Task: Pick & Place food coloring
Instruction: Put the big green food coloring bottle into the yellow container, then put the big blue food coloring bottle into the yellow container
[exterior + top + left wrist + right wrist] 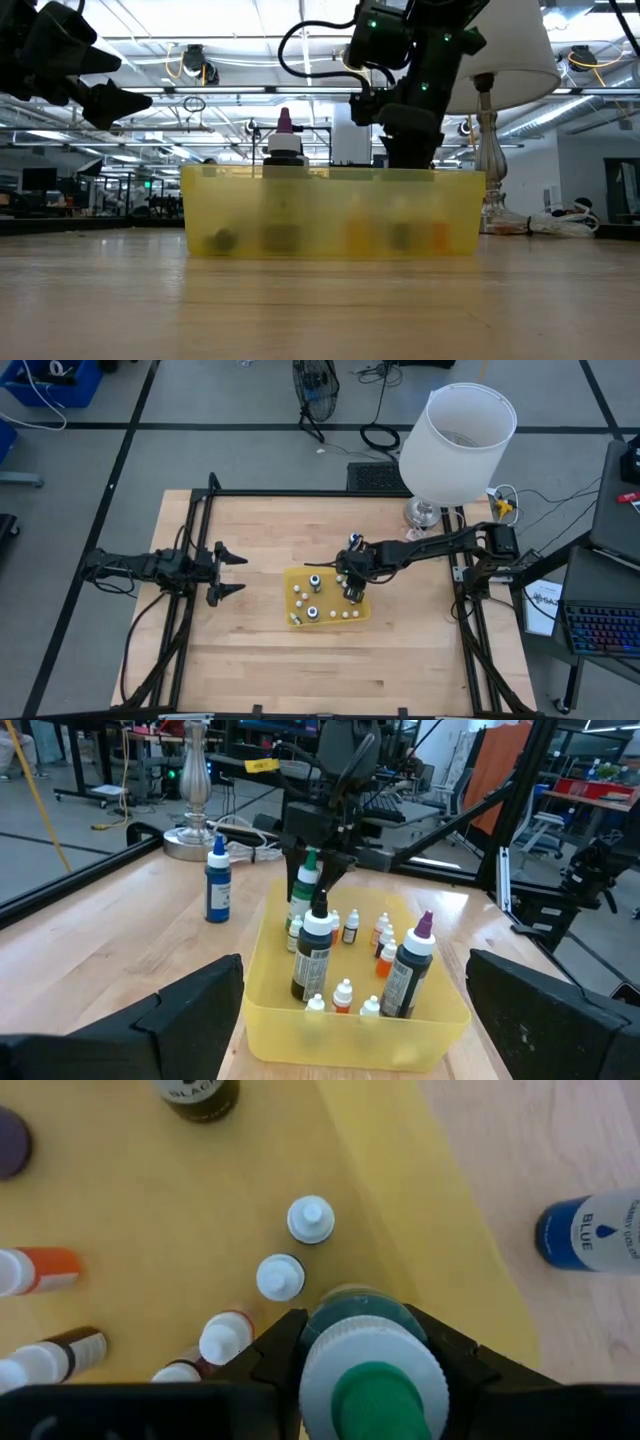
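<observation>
right gripper point(365, 1342): black fingers clamped on green bottle point(372, 1380), ribbed white collar, held over the bin
bin point(296, 577): translucent yellow plastic, rectangular, small white-capped bottles beneath
blue bottle point(592, 1232): cylindrical, on wood just outside bin
left gripper point(229, 571): wide, well apart

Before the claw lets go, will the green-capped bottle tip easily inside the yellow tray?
Probably not. The green-capped bottle looks tall and narrow, so top-heavy. Small bottles crowd the yellow tray below it, leaving uneven footing. But the right claw grips its neck, so it seems rigid.

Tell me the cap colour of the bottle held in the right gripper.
Green tip on a white collar: the bottle in the right gripper. Right wrist view shows it best.
</observation>
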